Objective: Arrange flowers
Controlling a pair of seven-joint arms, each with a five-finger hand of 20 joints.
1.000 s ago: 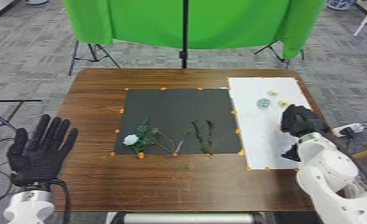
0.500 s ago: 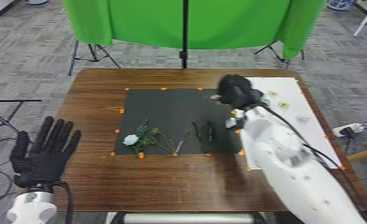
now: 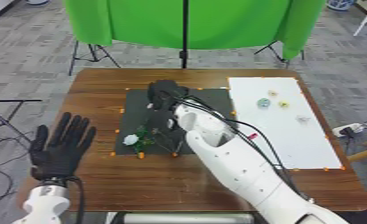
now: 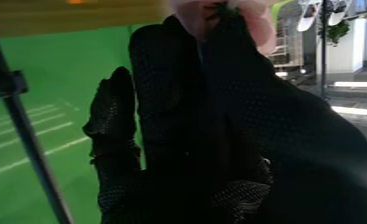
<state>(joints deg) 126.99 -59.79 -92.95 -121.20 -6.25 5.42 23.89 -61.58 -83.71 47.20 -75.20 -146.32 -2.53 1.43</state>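
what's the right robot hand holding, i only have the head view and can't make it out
Observer: A flower with pale pink, broad petals, pinched at the very tips of the right robot hand.

Operator: which side of the bloom is turned to the hand

Observer: The underside: the small, pointed green base under the petals sits right at the pinch, and the petals spread out around it.
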